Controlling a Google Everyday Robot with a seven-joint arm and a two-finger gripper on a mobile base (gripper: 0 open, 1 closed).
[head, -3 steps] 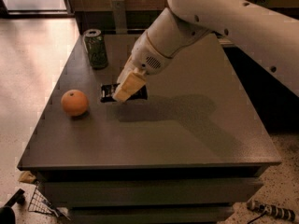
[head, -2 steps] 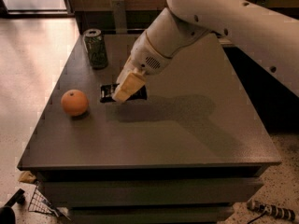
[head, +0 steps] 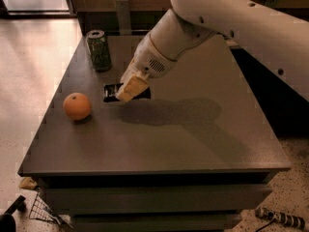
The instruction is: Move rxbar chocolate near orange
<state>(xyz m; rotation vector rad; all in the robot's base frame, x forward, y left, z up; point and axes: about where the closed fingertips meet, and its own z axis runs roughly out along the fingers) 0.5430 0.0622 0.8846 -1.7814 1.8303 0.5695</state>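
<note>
The rxbar chocolate [head: 113, 92] is a flat black wrapper held above the dark table [head: 193, 139], partly hidden under my gripper. The orange [head: 77, 106] sits on the table's left side, a short way left of the bar and apart from it. My gripper [head: 129, 90], with tan fingertips, comes down from the upper right and sits right over the bar's middle and right part.
A green drink can [head: 99, 50] stands upright at the table's back left, behind the bar. The table's left edge runs close to the orange. A wire basket [head: 43, 209] lies on the floor at the lower left.
</note>
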